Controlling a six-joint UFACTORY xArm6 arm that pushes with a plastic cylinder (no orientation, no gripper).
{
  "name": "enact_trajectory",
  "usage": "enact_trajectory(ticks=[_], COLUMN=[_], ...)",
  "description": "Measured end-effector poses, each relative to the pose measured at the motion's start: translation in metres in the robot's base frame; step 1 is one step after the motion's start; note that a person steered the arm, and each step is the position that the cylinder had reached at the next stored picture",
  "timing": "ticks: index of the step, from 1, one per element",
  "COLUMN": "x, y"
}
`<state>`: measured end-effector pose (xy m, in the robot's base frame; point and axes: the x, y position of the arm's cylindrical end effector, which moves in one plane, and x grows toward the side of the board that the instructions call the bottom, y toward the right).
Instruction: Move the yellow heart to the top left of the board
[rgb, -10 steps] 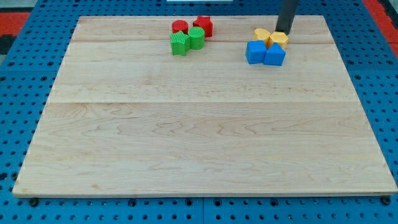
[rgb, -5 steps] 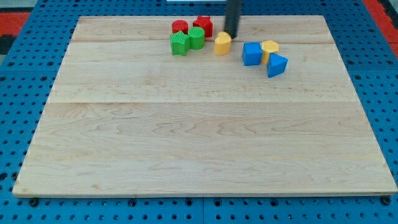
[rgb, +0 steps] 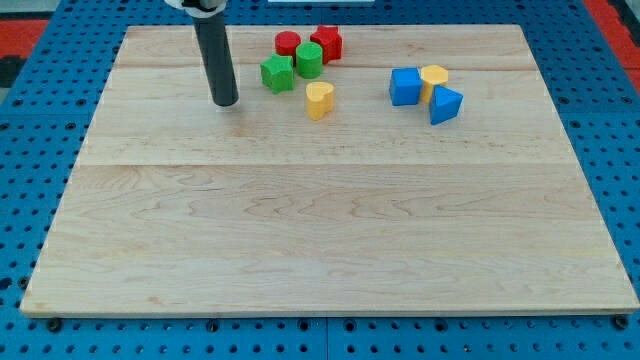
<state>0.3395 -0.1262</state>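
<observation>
The yellow heart (rgb: 319, 100) lies on the wooden board (rgb: 320, 230) near the top middle, just below and to the right of the green blocks. My tip (rgb: 225, 102) rests on the board to the left of the heart, about a hand's width away, not touching any block. The rod rises from it toward the view's top.
A green star-like block (rgb: 277, 73), a green cylinder (rgb: 308, 60), a red cylinder (rgb: 288, 43) and a red block (rgb: 327, 42) cluster at the top middle. To the right sit a blue cube (rgb: 404, 86), a yellow block (rgb: 434, 78) and a blue triangular block (rgb: 445, 104).
My tip swept left from the top right past the blocks. The yellow heart moved left and down away from the blue blocks. The green blocks shifted slightly.
</observation>
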Motion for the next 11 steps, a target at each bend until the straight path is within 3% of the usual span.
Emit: enact_trajectory(ticks=[2,3,4,5,6,8,9,10,11], x=[0.004,0.063,0.07,0.024,0.0,-0.011,0.008,0.009,-0.013], y=[0.143,0.126,0.184,0.216,0.202,0.032,0.021,-0.032,-0.058])
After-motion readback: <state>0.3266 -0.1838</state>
